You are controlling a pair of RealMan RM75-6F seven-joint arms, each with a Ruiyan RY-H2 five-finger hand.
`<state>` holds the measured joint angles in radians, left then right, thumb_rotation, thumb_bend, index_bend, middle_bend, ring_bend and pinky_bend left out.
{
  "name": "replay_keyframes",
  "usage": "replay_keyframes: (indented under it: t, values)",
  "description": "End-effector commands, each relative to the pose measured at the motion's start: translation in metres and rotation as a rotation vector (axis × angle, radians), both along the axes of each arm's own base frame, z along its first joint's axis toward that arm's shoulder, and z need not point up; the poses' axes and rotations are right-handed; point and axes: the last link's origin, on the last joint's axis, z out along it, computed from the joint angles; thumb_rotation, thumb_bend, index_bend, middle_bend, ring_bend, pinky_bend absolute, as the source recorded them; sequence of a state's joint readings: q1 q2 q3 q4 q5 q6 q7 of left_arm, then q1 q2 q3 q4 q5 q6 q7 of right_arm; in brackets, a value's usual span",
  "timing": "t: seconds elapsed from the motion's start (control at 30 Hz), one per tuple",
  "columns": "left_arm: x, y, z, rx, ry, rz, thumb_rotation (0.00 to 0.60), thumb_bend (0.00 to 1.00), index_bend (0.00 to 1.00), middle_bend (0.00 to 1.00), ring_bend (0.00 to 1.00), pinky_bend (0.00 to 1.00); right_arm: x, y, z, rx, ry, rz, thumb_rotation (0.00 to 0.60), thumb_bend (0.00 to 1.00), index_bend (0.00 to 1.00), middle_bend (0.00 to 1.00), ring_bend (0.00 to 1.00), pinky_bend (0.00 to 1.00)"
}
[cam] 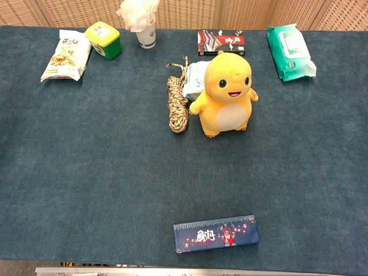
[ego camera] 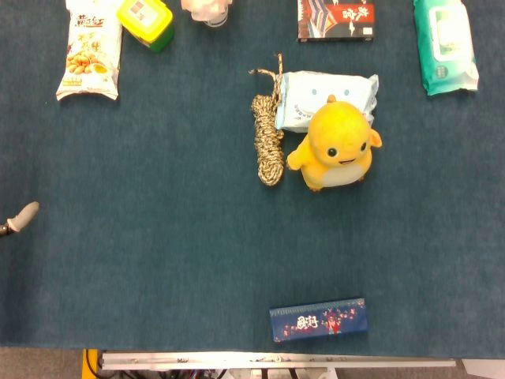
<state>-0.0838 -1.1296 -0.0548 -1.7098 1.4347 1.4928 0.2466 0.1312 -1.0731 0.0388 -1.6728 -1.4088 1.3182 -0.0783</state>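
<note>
A dark blue cloth covers the table (ego camera: 158, 260). Only one pale fingertip of the left hand (ego camera: 20, 216) pokes in at the head view's left edge; whether its fingers are apart or curled I cannot tell. The right hand is unseen. The snack bag (ego camera: 91, 49) lies well beyond that fingertip, the rope coil (ego camera: 268, 134) and yellow plush (ego camera: 338, 146) well to its side. A blind reach might shove the bag

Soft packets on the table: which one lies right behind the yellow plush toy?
The pale blue tissue pack, touching the yellow plush toy. The green wipes pack and snack bag lie off in the far corners.
</note>
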Motion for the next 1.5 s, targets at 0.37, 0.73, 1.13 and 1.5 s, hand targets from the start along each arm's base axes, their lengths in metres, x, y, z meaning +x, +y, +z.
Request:
replay_keyframes:
  t: [0.37,0.73,1.13,1.5]
  values:
    - [-0.001,-0.001,-0.002,0.008,-0.007,-0.004,0.104,0.04,0.05,0.02,0.0,0.0,0.024,-0.021,-0.005,0.02,-0.164,0.089,0.427,0.0,0.07,0.08,0.0,0.0]
    - [-0.004,-0.006,0.001,0.007,-0.021,0.012,0.105,0.04,0.05,0.02,0.0,0.0,0.068,-0.061,-0.036,0.16,-0.341,0.195,0.044,0.0,0.07,0.09,0.0,0.0]
    - [-0.004,-0.01,0.001,-0.012,-0.022,0.017,0.104,0.04,0.05,0.02,0.0,0.0,0.125,-0.095,-0.072,0.353,-0.408,0.318,0.0,0.0,0.07,0.09,0.0,0.0]
    - [-0.004,-0.012,0.002,-0.02,-0.027,0.032,0.101,0.04,0.05,0.02,0.0,0.0,0.168,-0.131,-0.097,0.457,-0.384,0.397,0.0,0.0,0.07,0.09,0.0,0.0]
